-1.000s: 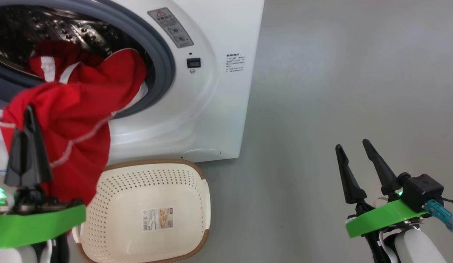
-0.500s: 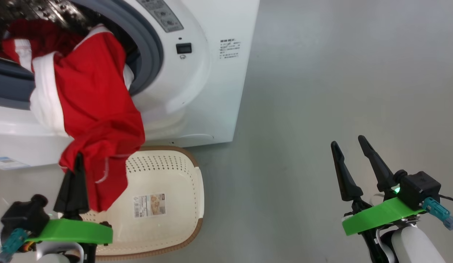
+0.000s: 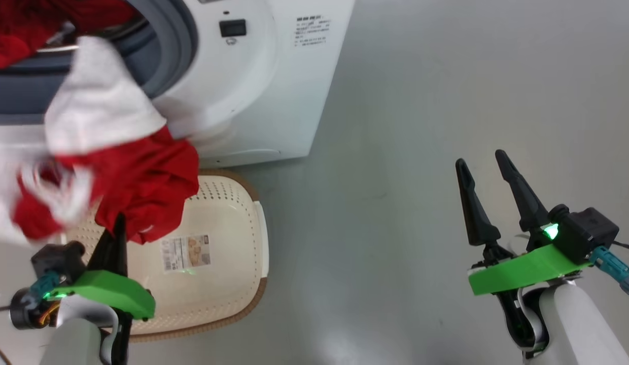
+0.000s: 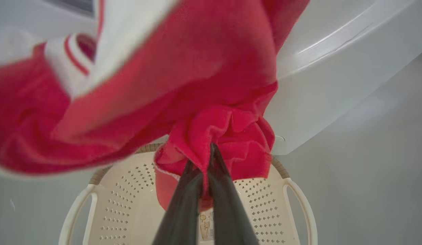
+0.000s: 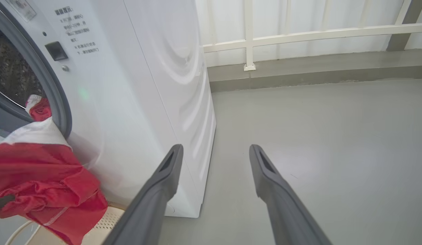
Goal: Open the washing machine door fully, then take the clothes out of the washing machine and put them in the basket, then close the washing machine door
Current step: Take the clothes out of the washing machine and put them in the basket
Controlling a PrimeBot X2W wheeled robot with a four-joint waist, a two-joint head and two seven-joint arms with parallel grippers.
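Left gripper (image 4: pixel 201 154) pinched tight on the clothes (image 4: pixel 214 68) (bunched above the basket (image 4: pixel 129 200)).

left gripper (image 3: pixel 119 222): fingers pinched together on the clothes (image 3: pixel 142 187), above the basket (image 3: pixel 262 230) (over its left part). right gripper (image 3: pixel 480 158): fingers spread apart, pointing up, well right of the basket.
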